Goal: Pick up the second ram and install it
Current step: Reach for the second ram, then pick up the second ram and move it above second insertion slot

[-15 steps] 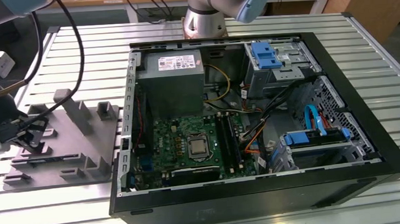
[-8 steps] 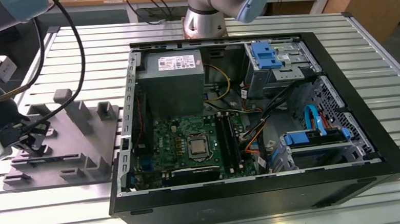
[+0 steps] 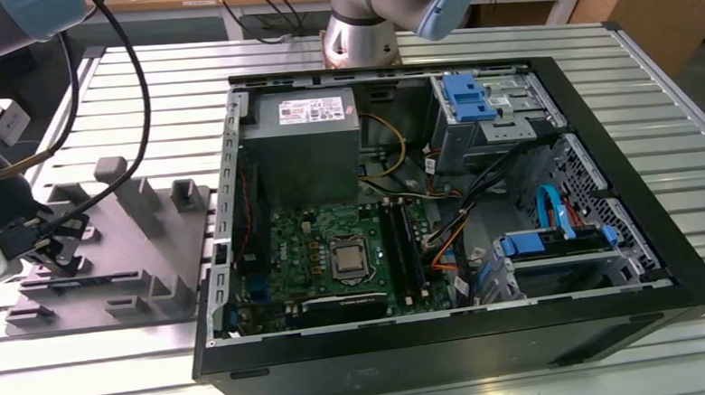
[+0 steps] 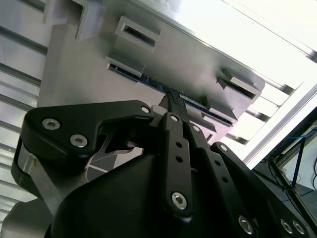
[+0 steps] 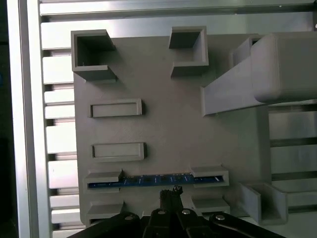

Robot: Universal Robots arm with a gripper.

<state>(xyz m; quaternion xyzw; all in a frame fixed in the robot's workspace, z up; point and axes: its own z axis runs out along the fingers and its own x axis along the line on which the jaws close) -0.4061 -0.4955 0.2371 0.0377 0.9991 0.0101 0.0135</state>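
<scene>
The second ram (image 5: 148,180) stands edge-on as a thin blue-green strip in two holders of the grey plastic tray (image 5: 163,124). In the exterior view the second ram (image 3: 97,281) lies along the tray's near side, at the exterior view's left. My gripper (image 5: 171,192) hangs over the middle of the stick, fingertips drawn together and nothing seen between them. In the second wrist view, the gripper (image 4: 172,98) reaches the edge of the ram (image 4: 151,81); I cannot tell whether they touch. The gripper (image 3: 56,258) sits above the tray (image 3: 150,262).
An open computer case (image 3: 457,337) fills the middle and right of the exterior view, with the green motherboard (image 3: 319,253) and dark memory slots (image 3: 397,240) inside. Raised blocks (image 3: 129,196) stand on the tray. Cables (image 3: 141,91) hang from the arm. The slatted metal table (image 3: 97,374) lies underneath.
</scene>
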